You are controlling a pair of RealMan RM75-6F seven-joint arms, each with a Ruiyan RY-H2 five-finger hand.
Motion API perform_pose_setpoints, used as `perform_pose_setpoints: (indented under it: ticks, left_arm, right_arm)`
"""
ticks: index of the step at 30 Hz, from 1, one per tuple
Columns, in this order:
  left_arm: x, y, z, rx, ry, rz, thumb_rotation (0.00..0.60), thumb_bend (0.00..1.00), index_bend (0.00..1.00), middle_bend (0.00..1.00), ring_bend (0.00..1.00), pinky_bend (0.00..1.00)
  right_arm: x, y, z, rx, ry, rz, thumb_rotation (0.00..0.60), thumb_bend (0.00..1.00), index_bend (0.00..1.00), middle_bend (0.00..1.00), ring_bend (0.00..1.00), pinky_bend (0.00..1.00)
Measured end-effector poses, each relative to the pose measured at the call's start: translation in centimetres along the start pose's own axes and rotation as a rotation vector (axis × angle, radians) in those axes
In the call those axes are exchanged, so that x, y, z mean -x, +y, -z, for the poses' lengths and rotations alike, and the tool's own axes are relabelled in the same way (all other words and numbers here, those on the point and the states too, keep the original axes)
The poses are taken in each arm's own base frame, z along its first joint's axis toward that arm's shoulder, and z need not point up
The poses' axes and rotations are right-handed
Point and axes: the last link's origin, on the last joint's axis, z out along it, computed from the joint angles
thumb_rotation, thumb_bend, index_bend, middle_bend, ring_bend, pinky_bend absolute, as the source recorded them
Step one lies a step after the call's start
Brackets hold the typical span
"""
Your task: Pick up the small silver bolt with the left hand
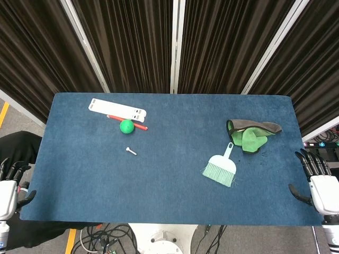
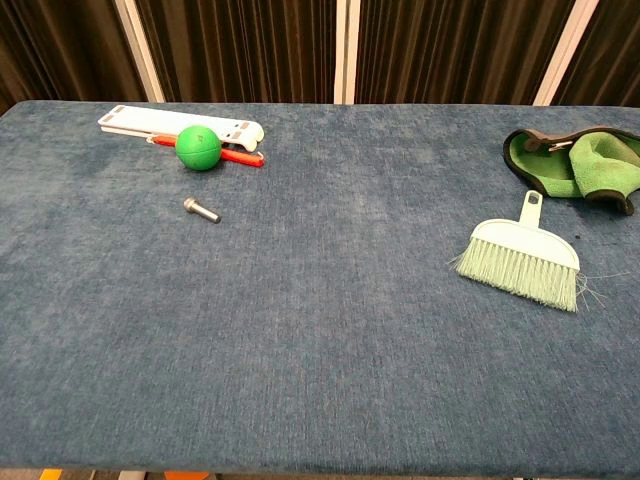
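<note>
Left hand (image 1: 9,186) waits at the near left corner of the bench (image 1: 169,185), off its edge, fingers spread and holding nothing; the right hand (image 1: 318,180) sits likewise at the near right corner, fingers apart and empty, and neither shows in the chest view. Well apart from the left hand, the bolt (image 1: 131,151) lies flat on the blue cloth in the left half of the bench, its head toward the far left and its shank pointing near and right. Just beyond it on the far side rest a green ball (image 1: 126,126), a red pen (image 1: 130,123) touching the ball, and a white strip (image 1: 117,109) behind them. Several things could go wrong, as I judge it. Being small, round and lying low, the bolt may roll or skid away if a fingertip nudges it before the pinch closes. Broad fingers may press into the cloth and slide over the shank rather than get under it. A reach carried too far could knock the ball, which would roll freely and perhaps push the pen. The brush (image 1: 220,168) and the green cloth (image 1: 253,135) lie far to the right, so I expect no trouble from them.
</note>
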Motion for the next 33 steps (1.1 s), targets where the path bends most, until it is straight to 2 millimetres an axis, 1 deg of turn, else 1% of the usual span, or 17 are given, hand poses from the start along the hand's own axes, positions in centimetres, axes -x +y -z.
perform_pose_setpoints:
  ticks: [11, 17, 20, 23, 29, 33]
  left_arm:
    - [0.1, 0.1, 0.0, 0.011, -0.009, -0.001, 0.600, 0.18, 0.26, 0.17, 0.03, 0.00]
    - [0.0, 1.2, -0.8, 0.062, -0.017, 0.004, 0.600, 0.16, 0.26, 0.17, 0.03, 0.00]
    - [-0.2, 2.2, -1.7, 0.121, -0.025, 0.006, 0.600, 0.16, 0.26, 0.17, 0.03, 0.00]
    - [-0.5, 3.7, -3.1, 0.205, -0.036, 0.008, 0.600, 0.16, 0.27, 0.17, 0.03, 0.00]
    - [-0.7, 8.0, -7.1, 0.410, -0.053, 0.004, 0.600, 0.17, 0.30, 0.18, 0.03, 0.00]
    - [0.1, 11.4, -10.3, 0.544, -0.098, 0.005, 0.600, 0.20, 0.33, 0.19, 0.03, 0.00]
  right_arm:
    - [-0.3, -0.2, -0.2, -0.020, 0.022, -0.003, 0.600, 0.19, 0.00, 0.05, 0.00, 0.00]
    - [0.0, -0.2, -0.6, -0.024, 0.009, -0.005, 0.600, 0.19, 0.00, 0.05, 0.00, 0.00]
    - [-0.1, -0.2, -0.8, -0.031, 0.006, 0.000, 0.600, 0.19, 0.00, 0.05, 0.00, 0.00]
    - [-0.1, -0.3, -0.9, -0.039, -0.001, 0.008, 0.600, 0.19, 0.00, 0.05, 0.00, 0.00]
    - [0.0, -0.6, -1.2, -0.049, -0.021, 0.016, 0.600, 0.19, 0.00, 0.05, 0.00, 0.00]
    - [0.1, -0.8, -1.2, -0.052, -0.027, 0.016, 0.600, 0.19, 0.00, 0.05, 0.00, 0.00]
